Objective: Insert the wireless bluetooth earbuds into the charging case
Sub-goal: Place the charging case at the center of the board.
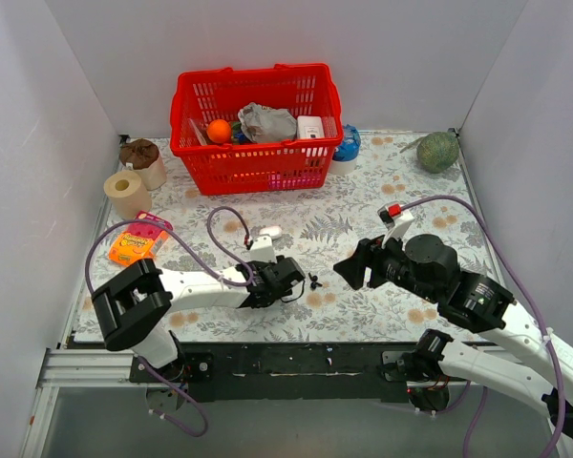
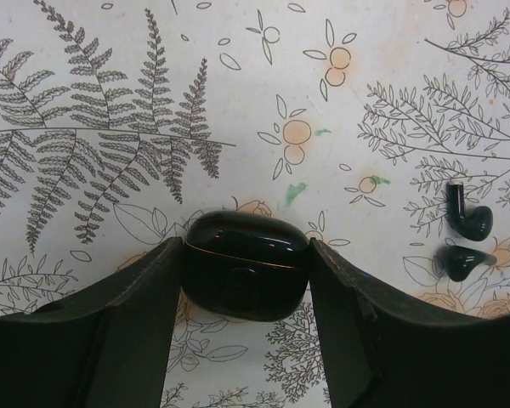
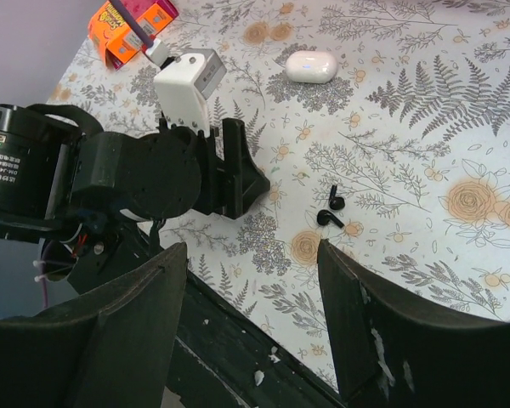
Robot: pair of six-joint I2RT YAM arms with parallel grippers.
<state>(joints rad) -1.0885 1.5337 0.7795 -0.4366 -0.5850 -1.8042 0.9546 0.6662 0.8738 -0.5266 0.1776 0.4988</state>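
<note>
Left hand (image 2: pixel 246 252): clamped on charging case (image 2: pixel 246 285)
Earbuds (image 2: pixel 470 223): case's 3 o'clock (loose on surface (image 2: pixel 238 76))
Right hand (image 3: pixel 251 255): spread apart, empty
White case (image 1: pixel 267 231): left hand's 12 o'clock

Glossy black charging case (image 2: pixel 246 268); black earbuds (image 2: pixel 469 223); white fern-and-orange-blossom tablecloth (image 2: pixel 110 102); red basket (image 1: pixel 258 167)

A: Where is the charging case (image 2: pixel 246 265)?
B: On the tabletop (image 1: pixel 363 210), between the fingers (image 2: pixel 136 331) of the left gripper (image 2: pixel 245 248). The two earbuds (image 2: pixel 466 242) lie near it, on its right.
A: And behind?
B: Another earbud case (image 1: pixel 270 231), then the basket (image 1: pixel 258 164) at the far edge.
</note>
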